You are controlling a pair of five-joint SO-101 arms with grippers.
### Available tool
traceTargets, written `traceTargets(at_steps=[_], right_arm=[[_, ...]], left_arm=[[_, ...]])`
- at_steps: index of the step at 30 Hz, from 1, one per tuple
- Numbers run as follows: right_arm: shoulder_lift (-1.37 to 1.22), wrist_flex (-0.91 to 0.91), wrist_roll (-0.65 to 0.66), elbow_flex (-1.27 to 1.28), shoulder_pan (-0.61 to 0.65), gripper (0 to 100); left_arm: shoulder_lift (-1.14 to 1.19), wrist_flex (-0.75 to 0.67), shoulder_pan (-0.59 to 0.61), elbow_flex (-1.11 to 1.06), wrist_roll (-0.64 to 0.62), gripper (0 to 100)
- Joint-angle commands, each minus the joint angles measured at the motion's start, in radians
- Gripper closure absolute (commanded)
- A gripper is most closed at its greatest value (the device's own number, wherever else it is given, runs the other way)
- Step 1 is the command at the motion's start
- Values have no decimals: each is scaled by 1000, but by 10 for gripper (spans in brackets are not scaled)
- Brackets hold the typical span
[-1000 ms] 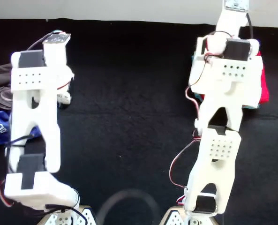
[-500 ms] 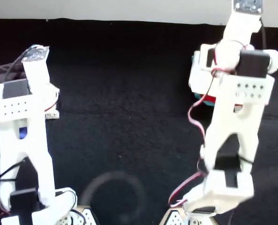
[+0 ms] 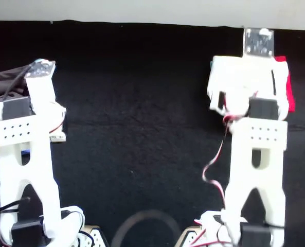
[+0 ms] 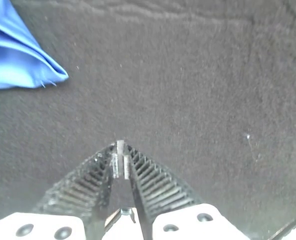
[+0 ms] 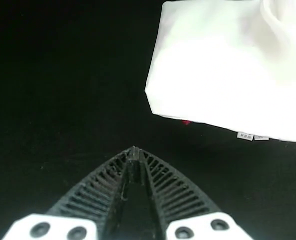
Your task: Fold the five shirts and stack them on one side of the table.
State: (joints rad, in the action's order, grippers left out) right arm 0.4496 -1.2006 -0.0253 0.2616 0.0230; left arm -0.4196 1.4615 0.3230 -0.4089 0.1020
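Black cloth (image 3: 142, 103) is covering the whole table and is lying flat under both arms.

Item 1: the left arm (image 3: 23, 154), white, is standing on the left of the table, as I am seeing it from the high view. The right arm (image 3: 257, 154), also white, is standing on the right.

Item 2: a folded white shirt (image 5: 227, 65) is lying at the far right of the table, on top of the stack. I am seeing its edges squared and two small labels along one side. A red shirt (image 3: 287, 92) is lying beneath it and showing past its right edge.

Item 3: a blue shirt (image 4: 13, 50), crumpled, is lying at the left edge of the table, well apart from the stack.

Item 4: the right gripper (image 5: 133, 152) is hanging over bare cloth near the white shirt without touching it. Its ribbed fingers are pressing together with nothing between them.

Item 5: the left gripper (image 4: 119, 150) is hanging over bare cloth near the blue shirt. Its fingers are likewise meeting at the tips and carrying nothing.
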Motion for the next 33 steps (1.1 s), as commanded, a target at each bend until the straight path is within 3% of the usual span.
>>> traceTargets(at_steps=[1, 11, 14, 20, 27, 33], right_arm=[[85, 85, 34, 147, -8, 993], [102, 277, 54, 275, -16, 993], [74, 424, 55, 239, -79, 992], [-217, 697, 55, 117, -202, 992], [-585, 704, 49, -219, -297, 992], [-711, 631, 51, -389, -332, 992]], left_arm=[[-28, -11, 10, -31, -3, 986], [-27, -100, 10, -76, -3, 986], [-27, -95, 10, -77, -3, 986], [-28, -92, 10, -74, -3, 986], [-28, -94, 10, -77, -3, 986], [-28, -100, 8, -77, -3, 986]])
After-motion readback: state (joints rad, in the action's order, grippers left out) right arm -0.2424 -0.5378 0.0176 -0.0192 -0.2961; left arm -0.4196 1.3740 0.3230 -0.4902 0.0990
